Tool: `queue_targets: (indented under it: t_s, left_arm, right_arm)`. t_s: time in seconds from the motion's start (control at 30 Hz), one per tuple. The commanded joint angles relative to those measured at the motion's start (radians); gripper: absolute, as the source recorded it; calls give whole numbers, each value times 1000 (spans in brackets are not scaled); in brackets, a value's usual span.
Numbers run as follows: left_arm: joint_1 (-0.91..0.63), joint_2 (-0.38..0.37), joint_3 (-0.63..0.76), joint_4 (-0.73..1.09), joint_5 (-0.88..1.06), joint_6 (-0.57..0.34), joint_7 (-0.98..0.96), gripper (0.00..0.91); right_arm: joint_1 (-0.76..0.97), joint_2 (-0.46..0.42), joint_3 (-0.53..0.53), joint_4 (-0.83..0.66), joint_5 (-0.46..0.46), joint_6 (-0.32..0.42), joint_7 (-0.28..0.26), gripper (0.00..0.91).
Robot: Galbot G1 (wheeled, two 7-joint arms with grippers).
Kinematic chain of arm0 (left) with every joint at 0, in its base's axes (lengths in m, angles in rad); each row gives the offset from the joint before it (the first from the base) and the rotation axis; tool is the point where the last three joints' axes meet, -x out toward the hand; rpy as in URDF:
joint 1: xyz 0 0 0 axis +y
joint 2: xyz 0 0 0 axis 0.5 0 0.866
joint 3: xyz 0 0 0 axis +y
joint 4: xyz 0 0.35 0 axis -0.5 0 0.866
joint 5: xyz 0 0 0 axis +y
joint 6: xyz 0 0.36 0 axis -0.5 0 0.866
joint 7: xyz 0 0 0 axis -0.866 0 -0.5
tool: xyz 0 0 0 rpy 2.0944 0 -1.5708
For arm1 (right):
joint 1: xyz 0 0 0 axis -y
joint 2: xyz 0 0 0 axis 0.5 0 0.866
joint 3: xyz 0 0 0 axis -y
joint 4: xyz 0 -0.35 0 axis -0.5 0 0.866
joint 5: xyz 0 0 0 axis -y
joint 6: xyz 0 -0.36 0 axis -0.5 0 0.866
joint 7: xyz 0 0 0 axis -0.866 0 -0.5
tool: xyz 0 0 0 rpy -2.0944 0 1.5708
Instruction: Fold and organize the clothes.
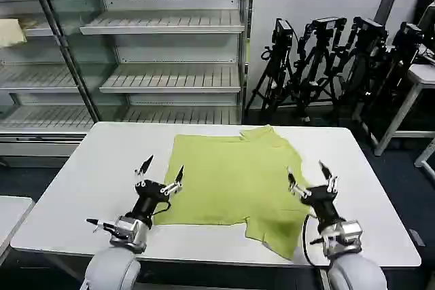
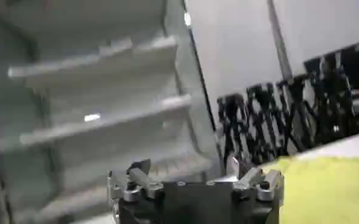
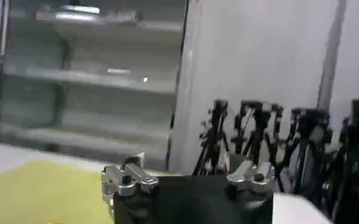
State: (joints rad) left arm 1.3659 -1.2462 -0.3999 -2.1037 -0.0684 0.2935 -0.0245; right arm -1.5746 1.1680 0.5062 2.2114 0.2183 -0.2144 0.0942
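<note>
Left gripper (image 1: 162,170) spread wide, empty, raised over the shirt's (image 1: 231,174) near-left corner. Right gripper (image 1: 310,173) likewise wide open, empty, above its near-right sleeve on the table (image 1: 88,181).

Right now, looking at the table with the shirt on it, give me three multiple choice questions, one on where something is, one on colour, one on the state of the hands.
1. Where is the shirt?
A. On a shelf
B. Spread on the table
C. On the floor

2. What colour is the shirt?
A. Yellow-green
B. Red
C. Navy

3. How are the two hands?
A. Both gripping the shirt
B. One holds a tripod
C. Both open, holding nothing

Answers: B, it lies flat on the white tabletop. A, plainly lime. C, the left hand and right hand have spread fingers.
</note>
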Motion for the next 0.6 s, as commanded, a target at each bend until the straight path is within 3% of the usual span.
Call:
queue_targets:
  t_s: [0.03,0.27,0.6]
  left_arm:
    - [143,22,-7,-81,-54,241,-40,907]
    - [185,6,-32,-97,-104,285,-53,907]
    - [158,18,-77,-41,-181,285,-46,907]
  right_arm:
    - [-151,-35,-22,69,11,-20,0,907]
    - [-288,-19,18,160,13,-115,58,907]
    - [-310,6,-40,110,-28,-105,71,907]
